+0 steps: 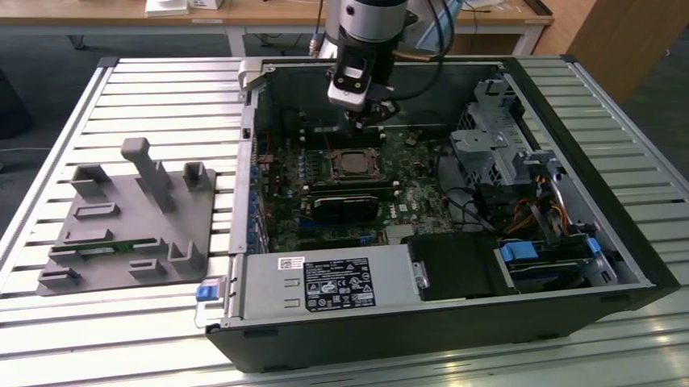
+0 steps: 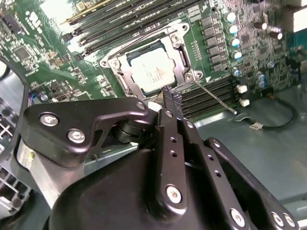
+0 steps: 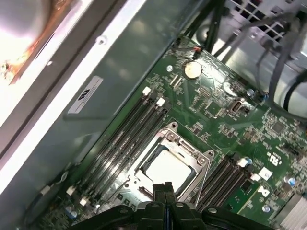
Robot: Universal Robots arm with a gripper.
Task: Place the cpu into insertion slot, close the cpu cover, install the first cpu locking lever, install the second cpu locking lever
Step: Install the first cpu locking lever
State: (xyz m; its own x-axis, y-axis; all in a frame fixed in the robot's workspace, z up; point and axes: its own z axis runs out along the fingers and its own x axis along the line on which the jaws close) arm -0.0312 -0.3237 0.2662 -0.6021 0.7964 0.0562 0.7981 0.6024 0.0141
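Silver-and-black robot arm ending in a matte black hand — angular links studded with silver screws.

Hidden behind the pincer in the second wrist view: near edge of the cpu cover and a wide stretch of the motherboard. Cut off by the frame edge in the first wrist view: pincer body. Too small in the exterior view to tell cpu from cpu cover.
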